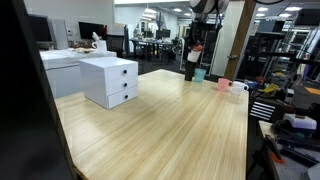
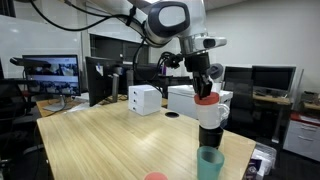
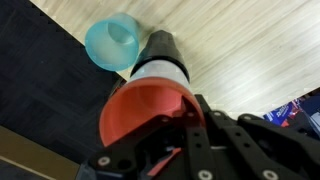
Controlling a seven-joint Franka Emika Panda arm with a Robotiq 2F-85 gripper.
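The end effector (image 2: 203, 86) is clamped shut on the rim of a white mug with a red inside (image 2: 205, 99), holding it right over the top of a black cup. Whether mug and cup touch cannot be told. The black cup stands upright near the edge of a pale wood-grain table (image 2: 110, 140). In the wrist view, dark floor (image 3: 40, 90) shows just past that edge.

A teal cup (image 2: 210, 163) stands upright just beside the black cup. In an exterior view, a pink cup (image 1: 223, 84) and a white mug (image 1: 238, 87) stand close together near them, at the same end of the table.

Farther along the broad table top stands a white drawer unit (image 1: 112, 80) with three drawers, well apart from the cups.

Beyond the table is an open office with ceiling lights, dark monitors (image 2: 50, 75) on desks, chairs and racks of equipment. The lit screen is too small to read.
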